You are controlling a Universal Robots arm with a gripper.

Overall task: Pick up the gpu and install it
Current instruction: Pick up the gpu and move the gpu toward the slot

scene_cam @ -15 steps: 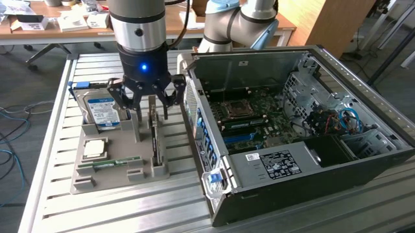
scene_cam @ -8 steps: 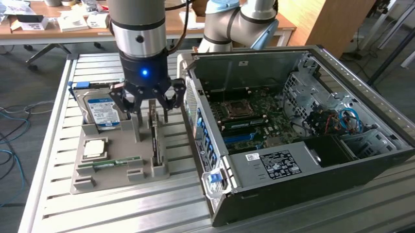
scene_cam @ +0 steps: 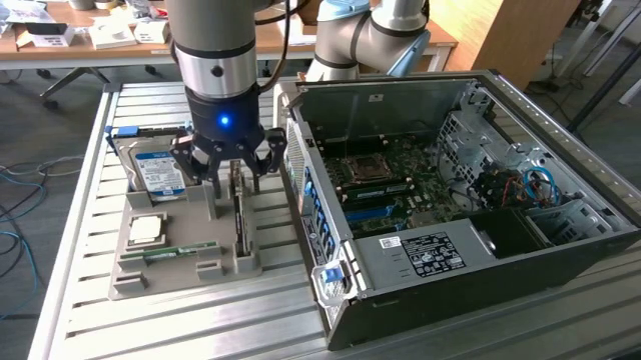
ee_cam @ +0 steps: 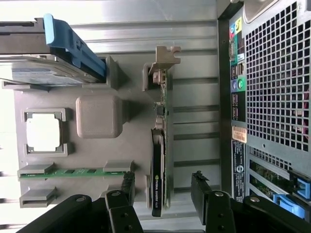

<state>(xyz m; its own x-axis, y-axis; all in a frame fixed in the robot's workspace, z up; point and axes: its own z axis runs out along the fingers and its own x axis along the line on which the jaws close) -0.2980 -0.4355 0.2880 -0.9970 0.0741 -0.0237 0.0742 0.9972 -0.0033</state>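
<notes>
Hovering over the grey holder tray [scene_cam: 180,225], the gripper [scene_cam: 233,171] hangs with its jaws spread wide and nothing between them. The gpu [scene_cam: 240,217] stands on edge in the tray's slot directly beneath it. Read the exterior view as a clock face centred on the tray: the card's long axis runs from 12 to 6 o'clock. The hard drive [scene_cam: 158,169] sits up around 11, and the open computer case [scene_cam: 451,247] lies at 3.

From the wrist view, one fingertip [ee_cam: 129,182] sits on each flat side of the gpu [ee_cam: 159,160], so the thin edge lines up with the gap. The silver bracket [ee_cam: 165,58] is at the far end of the card from the fingers. The green RAM stick [ee_cam: 73,172] lies well off to one side.

The jaws look to be across the card's thin dimension, not along its length. They seem clear of the card, with no contact yet.
</notes>
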